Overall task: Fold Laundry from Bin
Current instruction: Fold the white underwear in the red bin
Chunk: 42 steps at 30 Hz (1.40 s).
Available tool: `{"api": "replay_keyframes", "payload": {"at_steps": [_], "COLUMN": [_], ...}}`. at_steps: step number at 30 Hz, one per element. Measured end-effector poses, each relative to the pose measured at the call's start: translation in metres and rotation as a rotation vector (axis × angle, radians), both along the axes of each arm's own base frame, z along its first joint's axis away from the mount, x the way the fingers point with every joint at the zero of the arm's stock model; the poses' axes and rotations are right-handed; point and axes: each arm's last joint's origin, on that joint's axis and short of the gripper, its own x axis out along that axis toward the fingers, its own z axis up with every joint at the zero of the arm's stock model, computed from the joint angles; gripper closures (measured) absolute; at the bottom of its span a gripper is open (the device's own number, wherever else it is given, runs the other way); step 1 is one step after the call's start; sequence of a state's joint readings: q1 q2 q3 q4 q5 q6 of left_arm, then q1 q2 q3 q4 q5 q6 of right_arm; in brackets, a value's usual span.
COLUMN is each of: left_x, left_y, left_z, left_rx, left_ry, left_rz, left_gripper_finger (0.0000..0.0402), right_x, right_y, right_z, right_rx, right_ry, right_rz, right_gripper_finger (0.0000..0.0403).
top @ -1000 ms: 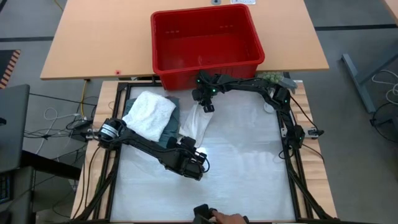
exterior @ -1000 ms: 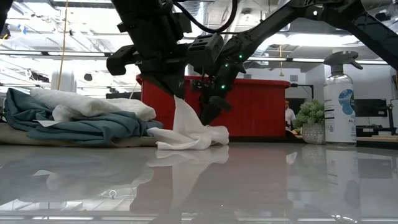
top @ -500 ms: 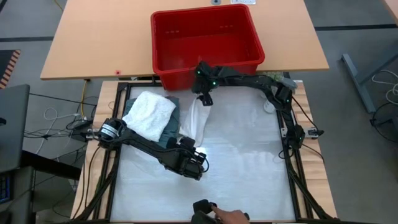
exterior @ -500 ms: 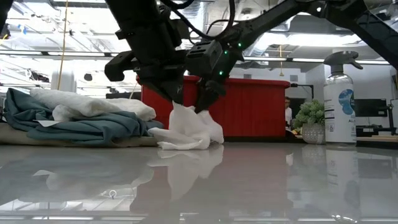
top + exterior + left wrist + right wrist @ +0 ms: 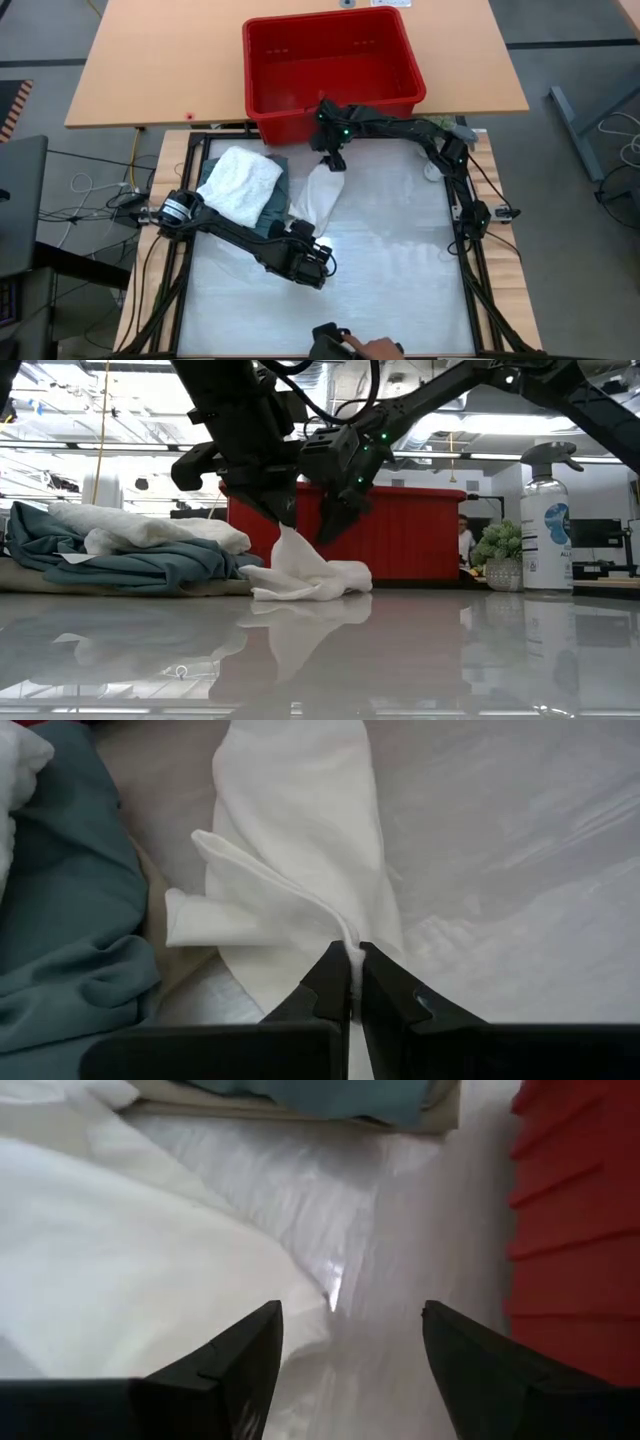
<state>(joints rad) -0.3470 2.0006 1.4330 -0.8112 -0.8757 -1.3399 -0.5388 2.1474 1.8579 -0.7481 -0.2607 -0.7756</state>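
— Pinching one edge of the white garment (image 5: 300, 850), is that what the left end effector (image 5: 352, 982) is doing?

— Yes. Its fingers are pressed together on a thin fold of the white cloth, near the middle of the desk (image 5: 400, 260), and the low view shows that edge lifted while the remainder lies on the surface. I judge it holds the edge up so the cloth can be drawn out flat for folding.

— And the right end effector (image 5: 331, 158)?

— It hovers near the desk's far edge, just in front of the red bin (image 5: 330, 70), over the far end of the same garment. Its fingers stand apart with nothing between them; its wrist view shows the white cloth lying below them and the bin's red wall to one side. My guess is that it is placed there to take the opposite end, so the two arms can stretch the piece between them.

— Where is everything else?

— A white towel-like piece (image 5: 243, 185) sits on top of the dark teal garment (image 5: 276, 196), heaped toward the desk's far left corner, probably set aside out of the working area. From above, the bin looks empty.

— Anything else about?

— A spray bottle (image 5: 548, 520) and a small plant (image 5: 497, 545) stand at the right edge, and a person's hand (image 5: 372, 350) shows at the near edge.
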Motion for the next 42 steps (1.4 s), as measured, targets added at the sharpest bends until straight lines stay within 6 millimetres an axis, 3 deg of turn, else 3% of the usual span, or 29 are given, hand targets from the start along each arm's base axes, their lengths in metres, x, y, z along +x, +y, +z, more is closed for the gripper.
{"api": "replay_keyframes", "payload": {"at_steps": [5, 8, 11, 16, 17, 27, 42], "left_x": [0.000, 0.000, 0.000, 0.000, 0.000, 0.001, 0.003], "left_y": [0.000, 0.000, 0.000, 0.002, 0.002, 0.006, 0.010], "left_z": [0.000, 0.000, 0.000, 0.000, 0.000, 0.000, 0.000], "left_rx": [0.004, 0.007, 0.010, 0.014, 0.012, 0.011, -0.016], "left_ry": [0.007, 0.011, 0.011, 0.015, 0.016, 0.016, 0.000], "left_rz": [-0.003, -0.007, -0.007, -0.005, -0.005, 0.005, 0.029], "left_gripper_finger": [0.0400, 0.0400, 0.0400, 0.0400, 0.0400, 0.0400, 0.0400], "right_x": [-0.019, -0.028, -0.027, -0.023, -0.022, -0.017, -0.039], "right_y": [-0.002, -0.001, -0.001, 0.005, 0.007, 0.015, 0.015], "right_z": [0.021, 0.021, 0.012, 0.000, -0.002, -0.034, -0.081], "right_rx": [0.087, 0.172, 0.177, 0.175, 0.171, 0.160, 0.163], "right_ry": [0.003, 0.049, 0.073, 0.070, 0.072, 0.027, 0.100], "right_rz": [-0.051, -0.053, -0.040, -0.009, -0.001, -0.006, -0.107], "right_gripper_finger": [0.0145, 0.0170, 0.0229, 0.0375, 0.0384, 0.0388, 0.0388]}}
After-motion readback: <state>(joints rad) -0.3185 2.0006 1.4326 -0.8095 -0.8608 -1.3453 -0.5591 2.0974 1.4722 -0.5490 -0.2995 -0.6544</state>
